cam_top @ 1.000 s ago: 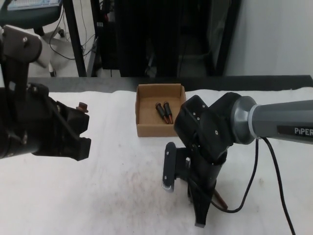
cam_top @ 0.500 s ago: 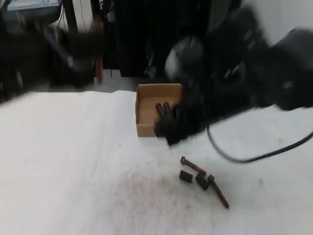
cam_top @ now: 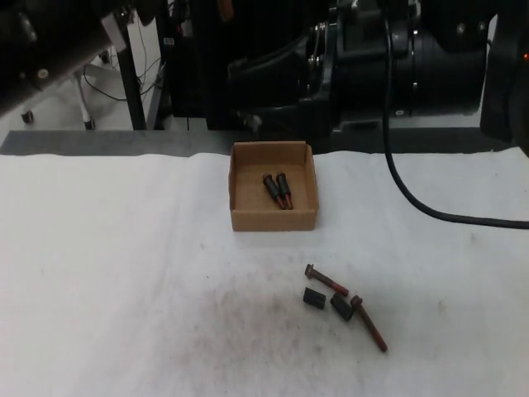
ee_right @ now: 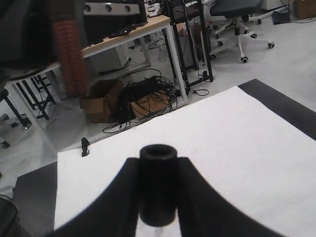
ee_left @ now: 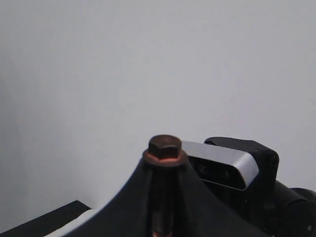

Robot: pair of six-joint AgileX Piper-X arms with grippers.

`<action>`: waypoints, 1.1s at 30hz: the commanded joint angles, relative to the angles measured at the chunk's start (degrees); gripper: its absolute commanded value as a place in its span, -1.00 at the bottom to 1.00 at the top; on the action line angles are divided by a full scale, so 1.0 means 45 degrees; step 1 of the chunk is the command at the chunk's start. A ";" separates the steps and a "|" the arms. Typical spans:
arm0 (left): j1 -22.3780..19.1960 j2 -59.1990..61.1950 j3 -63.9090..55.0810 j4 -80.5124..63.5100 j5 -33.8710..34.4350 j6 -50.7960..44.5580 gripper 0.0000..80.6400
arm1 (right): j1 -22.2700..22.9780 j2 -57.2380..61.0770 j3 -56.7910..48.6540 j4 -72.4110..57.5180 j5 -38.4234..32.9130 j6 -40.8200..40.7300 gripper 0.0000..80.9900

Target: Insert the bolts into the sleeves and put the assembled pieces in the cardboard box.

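Up in the air, the left gripper is clamped on one bolt, its fingers pressed against the shank on both sides, with the hex head and rust-red flange standing just proud of the tips. Behind it sits a grey camera bar on a black housing. The right gripper is closed on one black sleeve, which stands upright between the fingers with its open bore facing the camera. Beyond it lies the white cloth. In the same view a rust-coloured threaded shank looms close and blurred. Down on the bench, the cardboard box sits on the cloth towards the far edge. It holds two assembled pieces, one and its partner, lying side by side and touching. On the near side of the box, well apart from it, are the loose parts. There are two bolts: one loose bolt lies at an angle, and a second loose bolt lies slanted nearer the front. There are two sleeves as well: one loose sleeve is just beside the first bolt, and the other loose sleeve sits between the two bolts, up against the second bolt's head. An arm hangs dark across the top, high above the bench.
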 commanded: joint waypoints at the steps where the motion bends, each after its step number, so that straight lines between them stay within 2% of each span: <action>1: 0.0031 -0.0034 -0.0077 -0.0442 0.0206 -0.0194 -0.99 | -0.0041 -0.0115 -0.0023 -0.0371 -0.0172 0.0072 -0.99; 11: 0.0133 -0.0008 -0.0077 -0.0412 0.0590 -0.0094 -0.99 | -0.0041 -0.0115 -0.0023 -0.1880 -0.1428 0.0072 -0.99; 24: 0.0940 -0.0008 -0.0077 -0.0332 0.0625 0.0193 -0.99 | -0.0041 -0.0115 -0.0023 -0.1882 -0.1910 0.0072 -0.99; 33: 0.0696 -0.0008 -0.0077 0.0053 0.1476 0.0193 -0.99 | -0.0041 -0.0115 -0.0023 -0.1882 -0.1883 0.0045 -0.99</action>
